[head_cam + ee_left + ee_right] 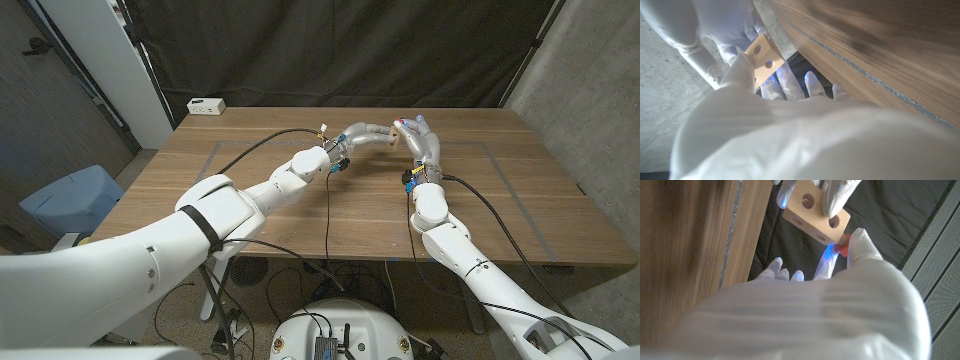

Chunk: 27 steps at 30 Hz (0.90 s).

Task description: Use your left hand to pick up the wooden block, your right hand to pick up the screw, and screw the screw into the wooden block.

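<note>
Wooden table (pixel 300 215) under both arms, dark curtain (pixel 340 45) behind, white box (pixel 206 105) at the far left corner. Both hands raised above the far middle of the table and brought together. Left hand (pixel 362 135) closed on the block (pixel 816 211): fingers clamped across its faces in the right wrist view, several round holes left uncovered between them. Same block seen in the left wrist view (pixel 761 59), held at the fingertips (pixel 782 80). Right hand (pixel 420 140) closed on the screw (pixel 841 247): an orange-red piece pinched between thumb and a finger, its shaft going into the end of the block. Shaft partly in view; depth in the hole not determinable. Judged step: both pick-ups done, insertion and first turns in hand. Next move calls for the screw to be rotated at the fingertips while the left hand keeps the block steady. Likely risk: a tilted screw slipping out of the pinch.
</note>
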Available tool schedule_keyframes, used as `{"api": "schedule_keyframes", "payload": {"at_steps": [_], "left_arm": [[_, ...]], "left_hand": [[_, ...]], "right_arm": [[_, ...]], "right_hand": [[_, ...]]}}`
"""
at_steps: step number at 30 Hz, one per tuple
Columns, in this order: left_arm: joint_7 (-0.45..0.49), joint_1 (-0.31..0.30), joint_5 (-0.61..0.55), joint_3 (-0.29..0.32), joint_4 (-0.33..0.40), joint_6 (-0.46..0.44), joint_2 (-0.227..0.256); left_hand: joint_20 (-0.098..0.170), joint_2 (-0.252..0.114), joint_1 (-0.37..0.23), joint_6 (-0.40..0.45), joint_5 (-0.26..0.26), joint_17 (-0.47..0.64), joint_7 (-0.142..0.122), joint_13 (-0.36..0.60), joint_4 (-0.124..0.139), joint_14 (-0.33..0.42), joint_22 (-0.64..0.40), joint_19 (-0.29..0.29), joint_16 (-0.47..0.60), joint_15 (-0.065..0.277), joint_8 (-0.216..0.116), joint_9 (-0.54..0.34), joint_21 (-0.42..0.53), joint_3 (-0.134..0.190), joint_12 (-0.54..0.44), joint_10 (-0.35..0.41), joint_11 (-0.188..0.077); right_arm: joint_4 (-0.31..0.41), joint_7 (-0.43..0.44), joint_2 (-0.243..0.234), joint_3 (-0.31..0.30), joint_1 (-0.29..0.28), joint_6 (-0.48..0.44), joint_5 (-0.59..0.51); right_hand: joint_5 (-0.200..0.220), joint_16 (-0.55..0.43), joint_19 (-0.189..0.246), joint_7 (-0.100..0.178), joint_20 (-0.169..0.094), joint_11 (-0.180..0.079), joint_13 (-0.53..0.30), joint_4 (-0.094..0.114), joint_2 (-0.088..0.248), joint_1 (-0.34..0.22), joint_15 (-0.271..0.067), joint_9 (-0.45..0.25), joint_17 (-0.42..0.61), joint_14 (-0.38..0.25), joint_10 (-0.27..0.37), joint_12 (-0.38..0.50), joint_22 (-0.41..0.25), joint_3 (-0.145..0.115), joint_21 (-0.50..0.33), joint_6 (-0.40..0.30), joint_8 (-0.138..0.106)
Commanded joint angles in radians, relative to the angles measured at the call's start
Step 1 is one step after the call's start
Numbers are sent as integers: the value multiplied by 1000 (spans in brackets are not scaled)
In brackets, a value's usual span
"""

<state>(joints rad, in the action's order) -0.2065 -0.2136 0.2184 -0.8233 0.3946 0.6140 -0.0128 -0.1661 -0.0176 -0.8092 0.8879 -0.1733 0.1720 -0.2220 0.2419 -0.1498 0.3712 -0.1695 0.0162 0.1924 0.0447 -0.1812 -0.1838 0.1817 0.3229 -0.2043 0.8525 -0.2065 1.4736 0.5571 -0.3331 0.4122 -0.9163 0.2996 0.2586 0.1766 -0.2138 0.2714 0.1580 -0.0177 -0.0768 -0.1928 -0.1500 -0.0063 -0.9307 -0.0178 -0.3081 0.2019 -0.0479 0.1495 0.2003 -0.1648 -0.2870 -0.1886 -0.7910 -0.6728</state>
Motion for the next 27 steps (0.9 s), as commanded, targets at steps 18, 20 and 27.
{"api": "schedule_keyframes", "payload": {"at_steps": [18, 20, 27], "left_arm": [[-5, -12, 1, 8, 13, 19, 2], [-7, -13, 0, 8, 14, 19, 3], [-8, -14, 0, 9, 16, 21, 2]], "left_hand": [[-5, -15, 1, -5, -7, 4, -1, 3, 2, 2, -4, 8, 4, 47, -7, -5, 10, 7, -5, -7, 3], [-5, -15, 1, -6, -7, 4, -1, 3, 1, 2, -4, 8, 4, 48, -6, -5, 10, 7, -5, -7, 3], [-3, -16, 1, -14, -7, 4, -1, 4, 1, 3, -4, 9, 5, 47, -4, -5, 10, 6, -6, -6, 5]], "right_arm": [[32, -21, -25, 3, -14, -26, 4], [31, -25, -26, 3, -15, -20, 6], [35, -36, -34, 0, -21, -9, 7]], "right_hand": [[3, 11, -21, 10, 10, 0, -6, 3, -15, 19, 9, 14, 5, 26, -38, -11, -6, 19, 2, 49, 20], [3, 12, -25, 11, 12, 1, -6, 3, -21, 24, 10, 18, 5, 30, -44, -12, -6, 22, 3, 56, 25], [4, 14, -41, 9, 16, 6, -7, 8, -35, 43, 16, 29, 6, 47, -65, -14, -7, 34, 5, 93, 43]]}}
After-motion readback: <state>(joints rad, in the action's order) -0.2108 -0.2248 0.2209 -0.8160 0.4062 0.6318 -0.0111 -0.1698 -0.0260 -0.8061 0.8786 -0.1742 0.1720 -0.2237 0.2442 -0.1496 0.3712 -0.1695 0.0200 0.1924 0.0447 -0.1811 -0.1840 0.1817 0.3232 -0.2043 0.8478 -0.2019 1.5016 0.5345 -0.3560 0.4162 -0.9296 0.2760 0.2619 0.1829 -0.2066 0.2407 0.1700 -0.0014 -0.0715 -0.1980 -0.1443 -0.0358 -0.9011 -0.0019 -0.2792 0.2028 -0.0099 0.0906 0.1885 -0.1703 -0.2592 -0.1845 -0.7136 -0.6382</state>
